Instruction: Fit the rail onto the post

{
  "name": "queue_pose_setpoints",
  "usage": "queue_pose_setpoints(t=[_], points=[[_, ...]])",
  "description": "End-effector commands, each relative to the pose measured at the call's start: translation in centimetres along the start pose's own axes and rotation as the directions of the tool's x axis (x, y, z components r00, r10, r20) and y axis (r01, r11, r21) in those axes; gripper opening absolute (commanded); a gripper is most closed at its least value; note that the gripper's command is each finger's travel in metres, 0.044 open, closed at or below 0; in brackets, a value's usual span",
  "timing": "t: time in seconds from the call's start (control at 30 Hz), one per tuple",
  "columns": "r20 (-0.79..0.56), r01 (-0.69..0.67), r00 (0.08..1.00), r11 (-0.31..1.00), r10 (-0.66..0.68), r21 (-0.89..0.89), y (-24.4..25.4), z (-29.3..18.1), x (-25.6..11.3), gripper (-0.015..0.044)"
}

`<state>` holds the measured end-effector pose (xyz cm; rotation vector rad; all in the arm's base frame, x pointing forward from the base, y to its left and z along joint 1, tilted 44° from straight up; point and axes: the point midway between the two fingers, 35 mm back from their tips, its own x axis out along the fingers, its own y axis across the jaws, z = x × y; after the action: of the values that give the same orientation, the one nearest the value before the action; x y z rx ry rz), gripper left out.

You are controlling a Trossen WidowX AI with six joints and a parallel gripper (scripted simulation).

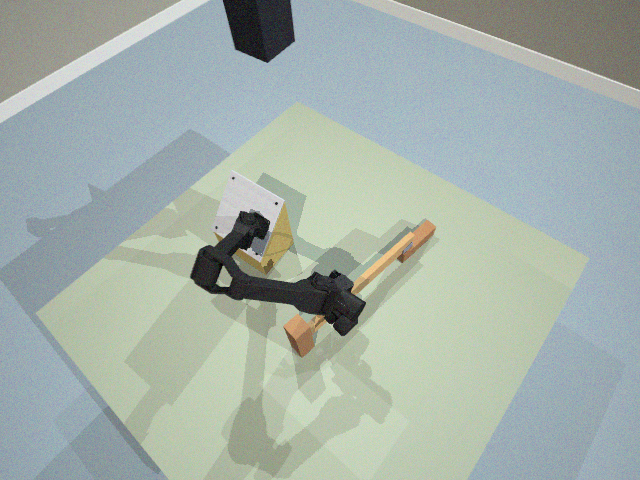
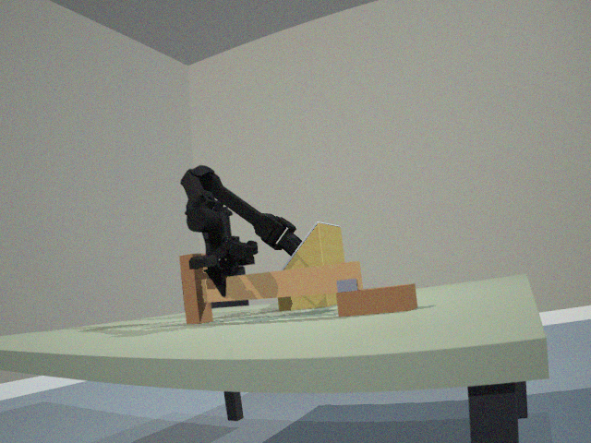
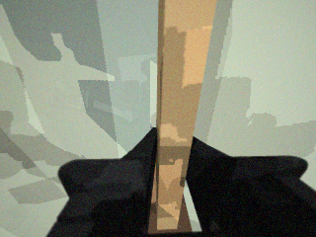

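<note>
The long wooden rail (image 1: pixel 379 266) runs from the short wooden post (image 1: pixel 298 334) to the low footboard block (image 1: pixel 422 232). In the side view the rail (image 2: pixel 282 283) sits about level above the table, its near end against the post (image 2: pixel 194 290) and its far end at the grey bracket (image 2: pixel 346 285) on the footboard block (image 2: pixel 376 300). The pegs are hidden. My gripper (image 1: pixel 336 316) is shut on the rail close to the post; it also shows in the side view (image 2: pixel 220 281). In the wrist view the rail (image 3: pixel 180 114) passes between my dark fingers (image 3: pixel 170 197).
A yellow wedge-shaped base with a white plate (image 1: pixel 254 222) carries my arm, behind the rail. A dark block (image 1: pixel 260 25) stands at the far edge of the blue floor.
</note>
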<state>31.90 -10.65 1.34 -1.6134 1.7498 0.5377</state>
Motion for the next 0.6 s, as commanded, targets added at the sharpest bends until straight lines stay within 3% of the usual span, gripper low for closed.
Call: queue_pose_setpoints(t=[0.0, 0.57], points=[[-0.004, 0.009, 1.0, 1.0, -0.009, 0.002, -0.13, -0.41, -0.43, 0.0], [-0.004, 0.009, 1.0, 1.0, -0.009, 0.002, -0.13, -0.92, -0.31, 0.0]])
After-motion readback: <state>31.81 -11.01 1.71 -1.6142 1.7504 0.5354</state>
